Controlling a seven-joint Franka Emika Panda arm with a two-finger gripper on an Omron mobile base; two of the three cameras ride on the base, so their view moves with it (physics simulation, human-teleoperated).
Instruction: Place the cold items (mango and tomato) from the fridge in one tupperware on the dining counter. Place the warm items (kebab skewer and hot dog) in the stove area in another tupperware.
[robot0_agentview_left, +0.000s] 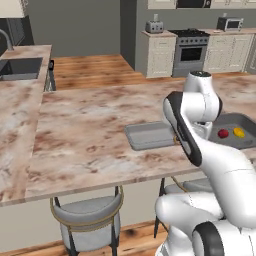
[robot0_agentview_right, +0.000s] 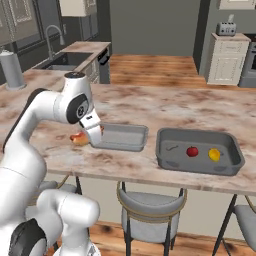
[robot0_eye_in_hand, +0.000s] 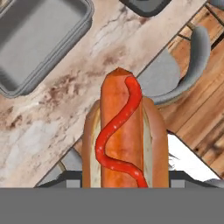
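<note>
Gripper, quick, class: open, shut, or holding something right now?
Gripper: shut on the hot dog, held above the edge of the dining counter, beside the empty grey tray.

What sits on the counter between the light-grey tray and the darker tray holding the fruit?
Nothing: the right base view shows only bare marbled counter between the light-grey tray and the darker tray.

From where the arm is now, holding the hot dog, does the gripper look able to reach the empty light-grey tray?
Probably yes. The gripper, shut on the orange-red sausage in its tan bun, hangs just beside the shallow light-grey rectangular tray on the marbled beige-pink dining counter; nothing stands between them.
</note>
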